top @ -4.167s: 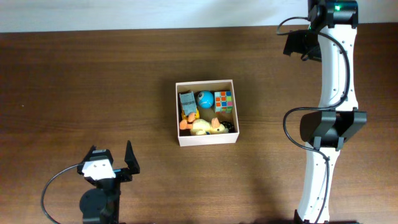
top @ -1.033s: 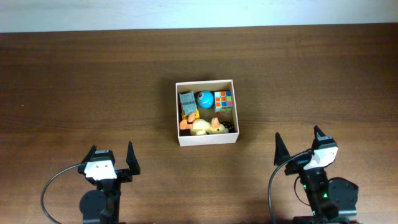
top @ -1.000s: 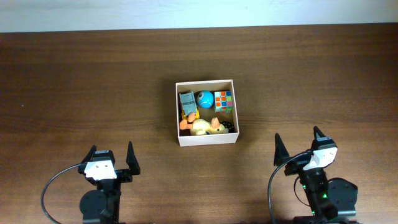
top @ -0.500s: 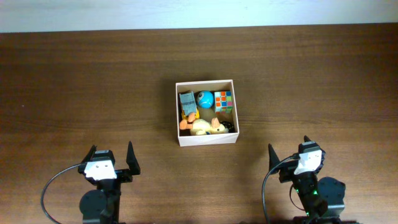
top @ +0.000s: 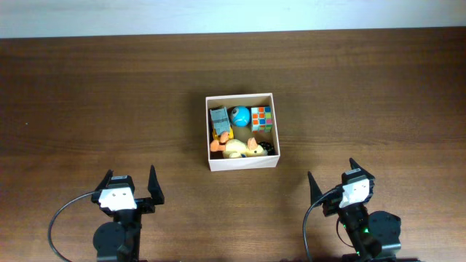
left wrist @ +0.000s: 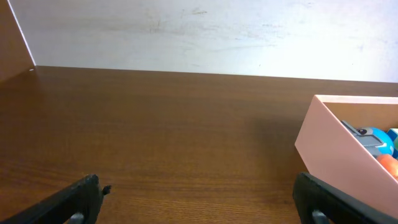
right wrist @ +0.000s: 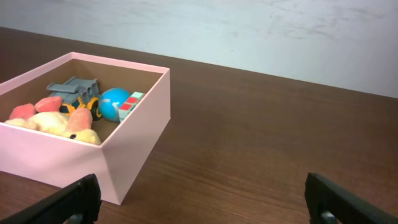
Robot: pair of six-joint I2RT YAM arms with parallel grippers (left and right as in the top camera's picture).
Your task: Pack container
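Both my claws are spread wide and hold nothing. The left claw (top: 131,172) and right claw (top: 333,171) sit folded low at the near edge of the tabletop (top: 109,94), fingers pointing toward the one container (top: 242,164) at mid-tabletop, well apart from both. Inside it I count one colour cube (top: 261,118), one blue ball (top: 239,115), one grey truck (top: 219,118) and one yellow plush (top: 237,148).

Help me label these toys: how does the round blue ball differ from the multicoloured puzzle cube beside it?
Shape: the round blue ball is a sphere; the multicoloured puzzle cube has flat, square faces. Colour: the ball is mostly blue; the cube shows a grid of mixed colours. Place: the ball sits mid-row; the cube fills a corner. Both lie inside the pink-walled cardboard box, side by side.
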